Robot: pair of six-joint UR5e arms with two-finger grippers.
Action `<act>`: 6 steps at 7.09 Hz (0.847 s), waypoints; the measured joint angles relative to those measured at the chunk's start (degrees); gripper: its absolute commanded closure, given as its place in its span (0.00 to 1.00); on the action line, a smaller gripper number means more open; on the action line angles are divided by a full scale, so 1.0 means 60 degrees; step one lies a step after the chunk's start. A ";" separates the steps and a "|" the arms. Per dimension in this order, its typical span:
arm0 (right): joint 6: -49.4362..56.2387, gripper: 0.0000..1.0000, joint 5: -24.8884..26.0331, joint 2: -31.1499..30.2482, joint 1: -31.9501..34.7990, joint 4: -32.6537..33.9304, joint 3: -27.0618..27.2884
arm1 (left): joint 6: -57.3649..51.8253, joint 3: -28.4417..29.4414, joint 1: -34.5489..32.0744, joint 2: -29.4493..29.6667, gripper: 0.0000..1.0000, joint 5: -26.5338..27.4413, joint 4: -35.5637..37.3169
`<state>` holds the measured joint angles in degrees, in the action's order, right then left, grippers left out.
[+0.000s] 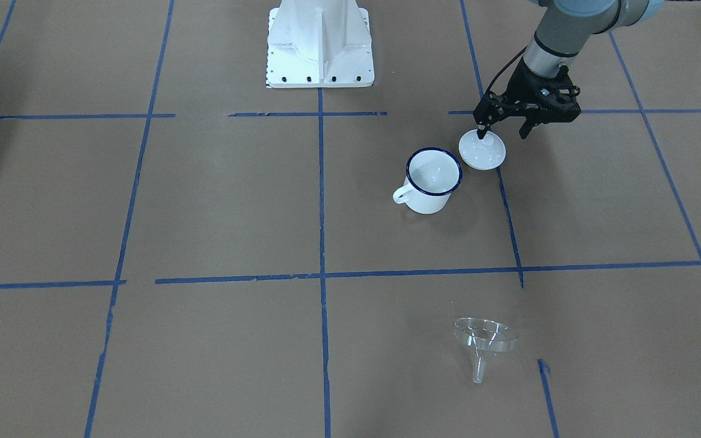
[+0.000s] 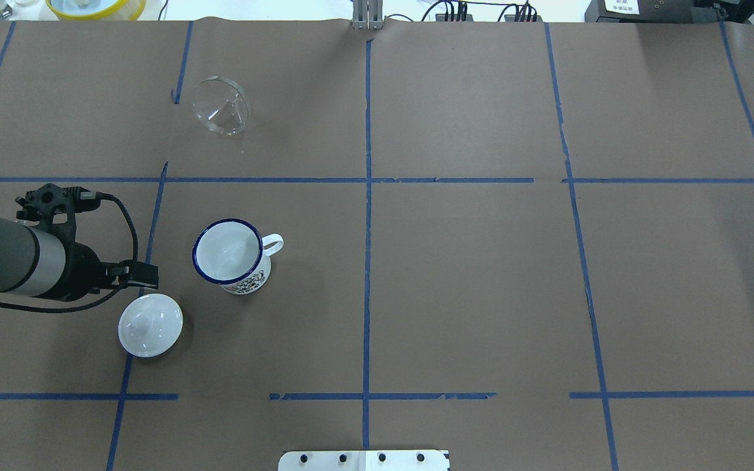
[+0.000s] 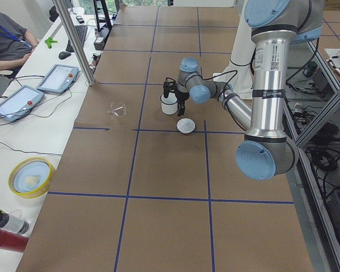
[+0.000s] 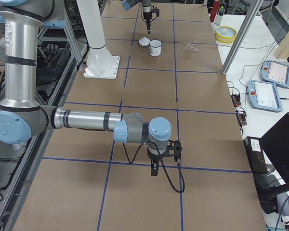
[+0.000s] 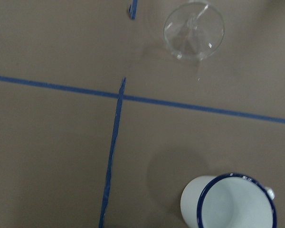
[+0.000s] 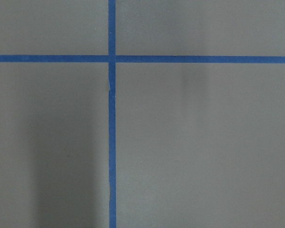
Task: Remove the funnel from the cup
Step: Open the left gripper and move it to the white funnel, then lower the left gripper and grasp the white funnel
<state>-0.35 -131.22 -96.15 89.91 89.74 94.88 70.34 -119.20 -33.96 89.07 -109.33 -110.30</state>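
The clear funnel [image 1: 484,340] lies on its side on the brown table, well apart from the cup; it also shows in the overhead view [image 2: 221,114] and the left wrist view [image 5: 194,31]. The white cup [image 1: 432,180] with a dark blue rim stands upright and empty [image 2: 230,255]. My left gripper [image 1: 502,131] is open and empty, hanging well above the table beside the cup, with one fingertip over a white knobbed lid [image 1: 482,150]. My right gripper [image 4: 154,168] shows only in the exterior right view, far from the cup; it is open.
The white lid [image 2: 150,324] lies flat next to the cup on the robot's side. Blue tape lines cross the table. The white robot base [image 1: 320,48] stands at the table's edge. A yellow bowl [image 2: 95,6] sits beyond the far edge.
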 measured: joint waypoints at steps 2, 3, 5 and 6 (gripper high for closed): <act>0.0000 0.00 0.0000 0.0000 0.0000 0.0000 0.0006 | 0.0137 0.0371 0.0515 -0.0192 0.00 0.0016 -0.0369; 0.0000 0.00 0.0000 0.0000 0.0000 0.0000 0.0005 | 0.0209 0.0449 0.0716 -0.0241 0.04 0.0032 -0.0398; 0.0000 0.00 0.0000 0.0000 0.0000 0.0000 0.0004 | 0.0358 0.0551 0.0982 -0.0261 0.10 0.0052 -0.0407; 0.0000 0.00 0.0000 0.0000 0.0000 0.0000 0.0003 | 0.0400 0.0566 0.1025 -0.0244 0.10 0.0060 -0.0394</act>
<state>-0.35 -131.22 -96.15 89.91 89.74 94.89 72.74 -115.80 -27.81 87.60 -108.98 -112.67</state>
